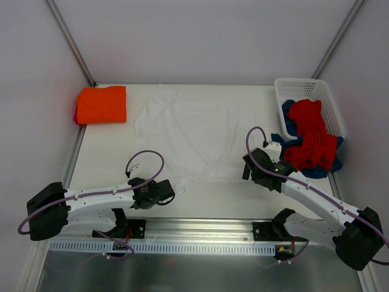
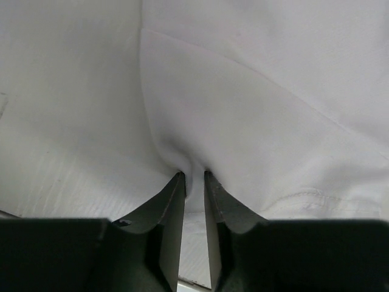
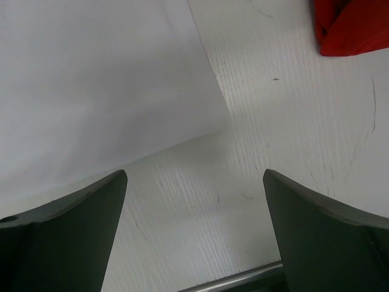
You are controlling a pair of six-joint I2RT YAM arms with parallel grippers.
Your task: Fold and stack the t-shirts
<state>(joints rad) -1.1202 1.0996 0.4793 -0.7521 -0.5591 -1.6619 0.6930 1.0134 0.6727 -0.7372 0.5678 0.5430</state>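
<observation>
A white t-shirt (image 1: 194,128) lies spread flat across the middle of the table. My left gripper (image 1: 175,191) is at its near left corner. In the left wrist view, my left gripper (image 2: 194,175) is shut on a pinched fold of the white t-shirt (image 2: 255,109). My right gripper (image 1: 246,170) is by the shirt's near right edge. It stands open (image 3: 195,173) over bare table, with the white t-shirt (image 3: 91,79) to its left. A folded orange t-shirt (image 1: 102,103) lies at the back left. Red (image 1: 310,137) and blue (image 1: 316,171) t-shirts spill from the basket.
A white perforated basket (image 1: 307,90) stands at the back right, with the red and blue cloth hanging over its near side onto the table. A corner of the red cloth (image 3: 352,30) shows in the right wrist view. White walls enclose the table, and a metal rail (image 1: 194,228) runs along its near edge.
</observation>
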